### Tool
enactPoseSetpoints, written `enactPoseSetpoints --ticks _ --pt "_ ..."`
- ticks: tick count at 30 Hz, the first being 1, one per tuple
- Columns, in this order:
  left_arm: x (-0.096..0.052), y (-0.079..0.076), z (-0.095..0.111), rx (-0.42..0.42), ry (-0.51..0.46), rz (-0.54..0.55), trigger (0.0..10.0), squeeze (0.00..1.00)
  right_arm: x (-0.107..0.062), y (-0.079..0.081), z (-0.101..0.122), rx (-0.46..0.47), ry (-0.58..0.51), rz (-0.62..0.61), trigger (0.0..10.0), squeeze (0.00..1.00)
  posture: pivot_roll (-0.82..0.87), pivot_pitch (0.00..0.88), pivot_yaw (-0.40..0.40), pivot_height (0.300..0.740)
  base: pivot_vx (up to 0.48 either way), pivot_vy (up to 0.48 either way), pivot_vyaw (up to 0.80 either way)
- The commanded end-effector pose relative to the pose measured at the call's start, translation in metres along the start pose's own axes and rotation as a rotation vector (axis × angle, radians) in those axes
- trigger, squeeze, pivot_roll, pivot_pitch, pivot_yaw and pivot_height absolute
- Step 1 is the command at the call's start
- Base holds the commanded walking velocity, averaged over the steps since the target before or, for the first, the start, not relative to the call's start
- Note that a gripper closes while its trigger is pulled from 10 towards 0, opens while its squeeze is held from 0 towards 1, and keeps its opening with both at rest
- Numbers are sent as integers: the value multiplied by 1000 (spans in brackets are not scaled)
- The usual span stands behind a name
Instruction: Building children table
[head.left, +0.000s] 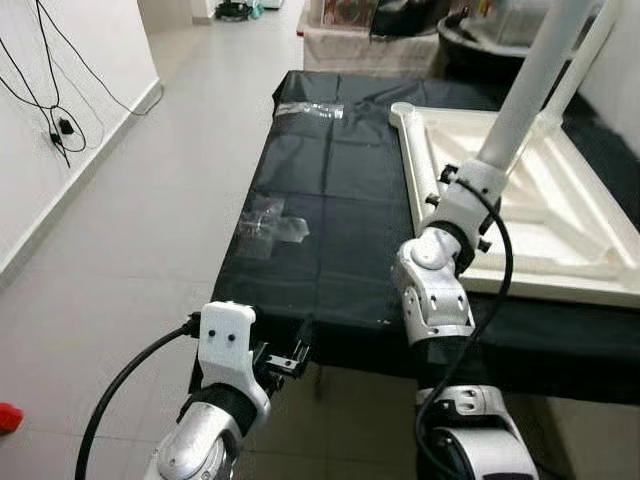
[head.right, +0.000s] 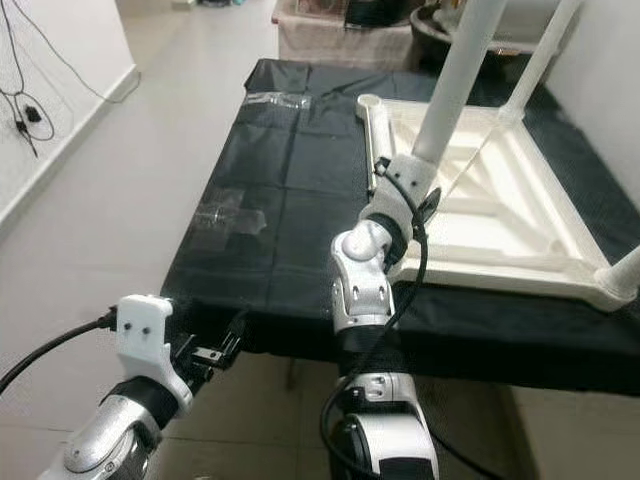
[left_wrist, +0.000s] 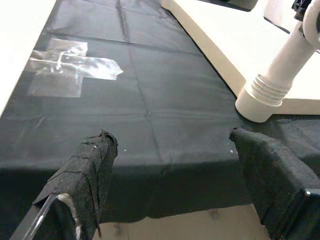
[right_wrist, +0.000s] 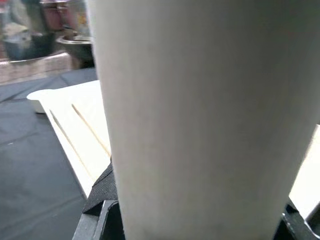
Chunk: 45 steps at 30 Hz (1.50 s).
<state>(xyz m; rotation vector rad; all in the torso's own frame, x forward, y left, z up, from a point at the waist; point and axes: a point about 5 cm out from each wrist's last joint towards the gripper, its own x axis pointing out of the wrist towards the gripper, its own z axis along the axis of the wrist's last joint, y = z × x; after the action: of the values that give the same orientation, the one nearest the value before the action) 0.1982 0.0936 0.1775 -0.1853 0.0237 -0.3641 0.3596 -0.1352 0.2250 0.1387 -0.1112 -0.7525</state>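
Pale tiled floor (head.left: 150, 200), white wall (head.left: 70, 60), perhaps cables (head.left: 45, 90)

1. The left gripper (left_wrist: 170, 145) holds its two black, cloth-wrapped fingers (left_wrist: 85, 175) spread wide apart, nothing between them.
2. Beyond them lies a black creased cloth cover (left_wrist: 165, 95) bearing a patch of clear shiny tape (left_wrist: 70, 65).
3. A white ribbed plastic table leg (left_wrist: 280, 85) stands in the cream upturned tabletop (left_wrist: 225, 35).

White tabletop (head.left: 560, 215), white leg (head.left: 530, 80), black cloth (head.left: 330, 200)
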Motion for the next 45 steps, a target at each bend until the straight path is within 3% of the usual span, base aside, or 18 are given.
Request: enactPoseSetpoints --ticks 1,6,7,8,9,20,21,22,23,30,32,35,37,39,45 --pt "-1 2 -5 8 18 2 10000 0 -39 14 -41 6 258 15 10000 0 170 96 -28 740 0 0 0" --pt "-1 3 -10 14 28 1 10000 0 -48 16 -42 -1 279 42 10000 0 167 91 -28 740 0 0 0" --pt "-2 4 -12 15 33 1 10000 0 -46 14 -43 -7 280 54 10000 463 165 88 -30 740 0 0 0" --pt "-2 4 -12 15 33 1 10000 0 -46 14 -43 -7 280 54 10000 463 165 88 -30 740 0 0 0" --pt "-2 4 -13 15 37 2 10000 0 -45 12 -43 -10 281 74 10000 1000 164 88 -30 740 0 0 0" --pt "0 7 -19 16 45 1 10000 0 -40 12 -36 -2 233 147 10000 1000 158 84 -29 740 0 0 0" --pt "0 7 -19 17 46 0 10000 0 -39 14 -34 9 200 220 10000 94 157 82 -26 740 0 0 0" --pt "0 7 -19 17 46 0 10000 0 -39 14 -34 9 200 220 10000 94 157 82 -26 740 0 0 0" --pt "1 8 -19 18 46 -1 10000 0 -36 14 -32 22 173 293 10000 0 156 84 -29 740 0 0 0" --pt "2 9 -20 20 37 -1 10000 0 -14 4 -34 72 125 532 10000 0 150 87 -28 740 0 0 0" --pt "2 8 -20 26 32 -5 10000 0 3 3 -31 69 92 673 10000 0 152 89 -29 740 0 0 0" --pt "2 8 -20 26 32 -5 10000 0 3 3 -31 69 92 673 10000 0 152 89 -29 740 0 0 0" --pt "2 6 -20 32 29 -7 10000 0 25 1 -27 63 74 781 10000 0 163 79 -33 740 0 0 0" --pt "2 6 -20 33 28 -9 10000 0 34 0 -25 64 71 815 10000 0 164 77 -33 740 0 0 0" --pt "1 5 -20 36 27 -11 10000 0 45 0 -18 59 60 901 10000 0 170 75 -35 740 0 0 0"
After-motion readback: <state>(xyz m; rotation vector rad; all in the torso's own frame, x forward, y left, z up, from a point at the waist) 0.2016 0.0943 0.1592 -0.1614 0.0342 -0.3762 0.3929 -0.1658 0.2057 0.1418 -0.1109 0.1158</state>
